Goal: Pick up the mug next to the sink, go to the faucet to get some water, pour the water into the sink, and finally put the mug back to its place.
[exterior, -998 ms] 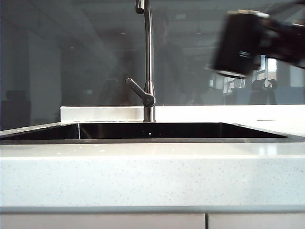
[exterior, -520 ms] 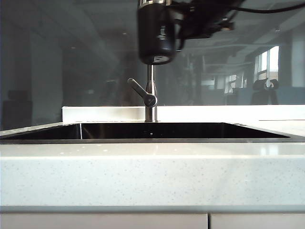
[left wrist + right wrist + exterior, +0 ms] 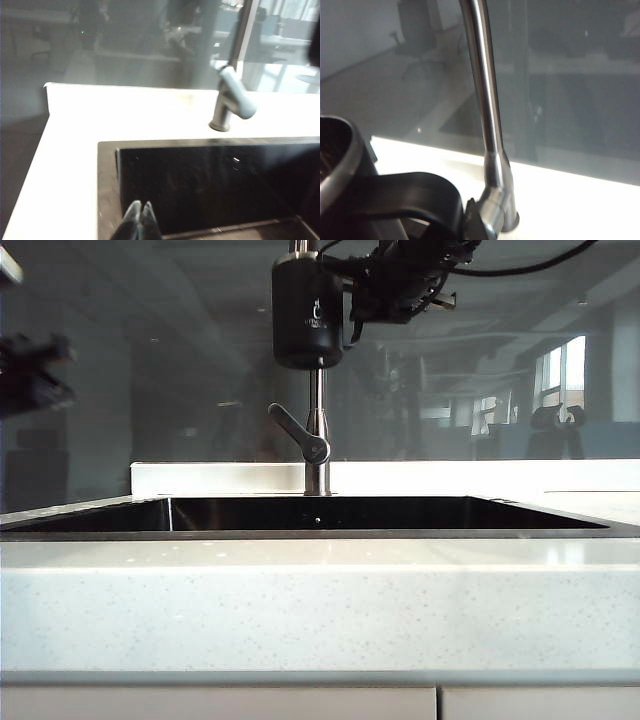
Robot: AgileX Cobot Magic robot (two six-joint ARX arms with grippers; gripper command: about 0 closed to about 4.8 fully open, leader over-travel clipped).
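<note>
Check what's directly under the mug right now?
Under the mug, held high by the right tool: the faucet pipe, its lever, then the sink basin. The spout tip is hidden behind the mug; no water stream visible. Left tool hangs shut over the sink's near-left edge.

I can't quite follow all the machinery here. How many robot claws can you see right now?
2. The right gripper is up by the faucet, holding the mug. The left gripper, shut and empty, is over the sink's left edge.
</note>
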